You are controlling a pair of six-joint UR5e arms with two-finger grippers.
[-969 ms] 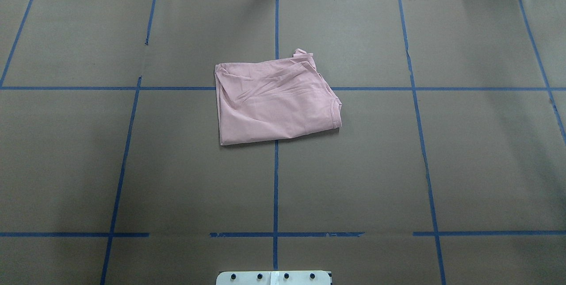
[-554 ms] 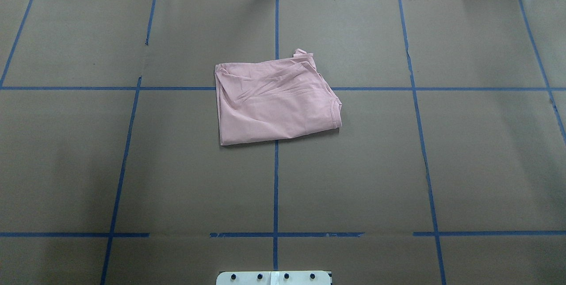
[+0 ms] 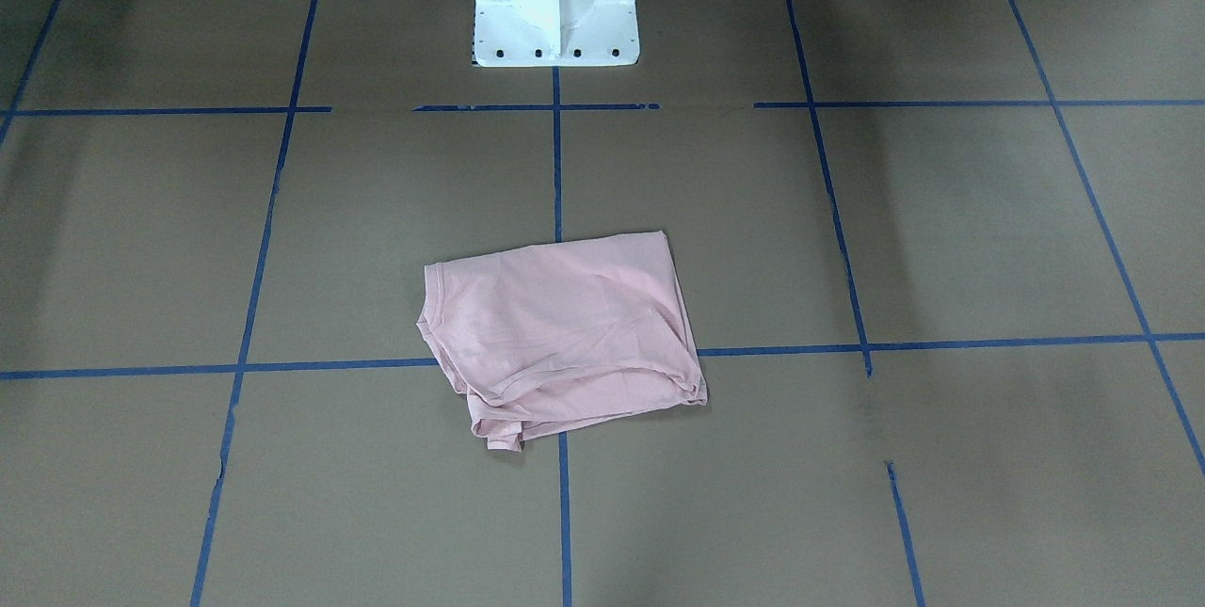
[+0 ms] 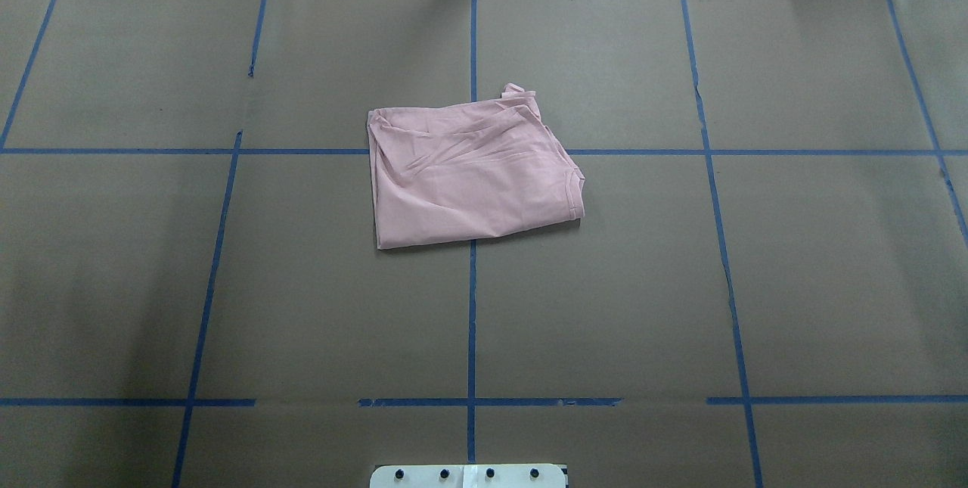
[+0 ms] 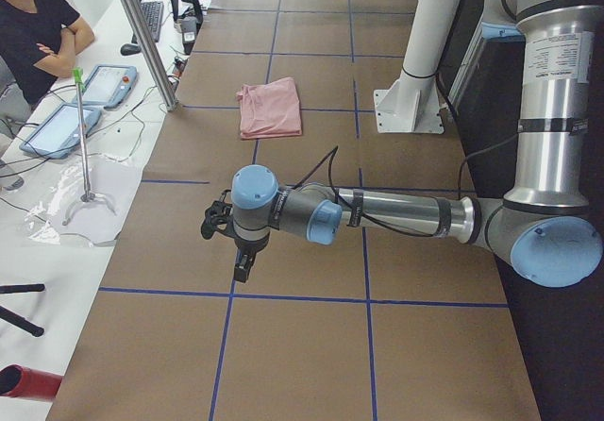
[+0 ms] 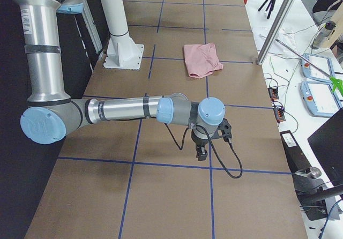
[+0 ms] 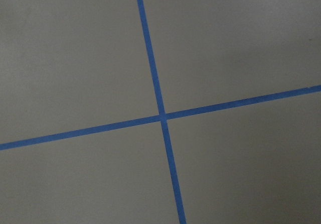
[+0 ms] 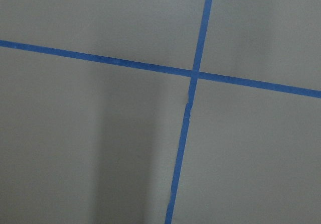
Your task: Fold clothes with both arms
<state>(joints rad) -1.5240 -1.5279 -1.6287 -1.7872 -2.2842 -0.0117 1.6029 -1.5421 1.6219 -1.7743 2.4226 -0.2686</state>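
Left hand (image 5: 242,268) hangs over the brown tabletop (image 4: 681,284) near its end on the robot's left, pointing down. The right hand (image 6: 201,152) hangs likewise near the opposite end. Whether either is open or closed cannot be told. The folded pink T-shirt (image 4: 469,178) lies mid-tabletop across a blue tape (image 4: 471,321) crossing, well apart from both.

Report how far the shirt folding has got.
Done: the pale pink T-shirt lies folded into a compact, slightly wrinkled rectangle mid-table, plain side up. In hand: nothing; the black left gripper and right gripper hang over bare brown paper, away from it. Left: perhaps tidying the protruding far corner.
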